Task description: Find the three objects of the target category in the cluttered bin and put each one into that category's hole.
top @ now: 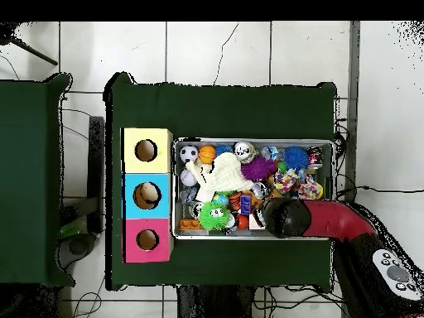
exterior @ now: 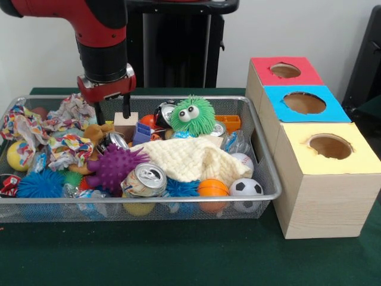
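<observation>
The bin (exterior: 178, 198) of silver wire mesh is full of clutter and also shows in the overhead view (top: 252, 142). The hole (exterior: 285, 70) with the red surround is on the farthest wooden box, and in the overhead view (top: 147, 239) it is the one nearest the robot. My gripper (exterior: 113, 113) hangs open over the bin's far left part. One finger is beside a small wooden block (exterior: 125, 123), and nothing is between the fingers. In the overhead view my arm's wrist (top: 286, 217) hides the gripper.
The bin holds a crushed can (exterior: 144, 179), a purple spiky ball (exterior: 114, 166), a green fuzzy toy with eyes (exterior: 192, 116), a cream cloth (exterior: 187, 158), an orange ball (exterior: 212, 187), a soccer ball (exterior: 246, 188) and crumpled coloured paper (exterior: 65, 143). Boxes with a blue-surround hole (exterior: 304, 102) and a yellow-surround hole (exterior: 330, 146) stand beside it.
</observation>
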### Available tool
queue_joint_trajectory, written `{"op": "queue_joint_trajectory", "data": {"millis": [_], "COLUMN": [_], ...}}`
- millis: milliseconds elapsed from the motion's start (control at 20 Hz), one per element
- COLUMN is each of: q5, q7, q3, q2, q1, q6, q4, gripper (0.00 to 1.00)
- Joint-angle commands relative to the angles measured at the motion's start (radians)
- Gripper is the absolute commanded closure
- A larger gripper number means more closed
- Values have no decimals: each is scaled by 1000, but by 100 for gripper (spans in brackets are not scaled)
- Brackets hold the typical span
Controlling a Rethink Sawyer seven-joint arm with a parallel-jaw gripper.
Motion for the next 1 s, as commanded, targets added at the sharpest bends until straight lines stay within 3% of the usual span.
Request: {"op": "queue_joint_trajectory", "data": {"millis": [50, 400, 1000], "q5": [14, -12, -93], "q7": [-55, -130, -354], "q3": [82, 103, 270], "q2": [23, 24, 38], "q1": [-7, -22, -111], "q6": [78, 109, 76], "q4": [-131, -182, -146], "gripper": [0, 0, 0]}}
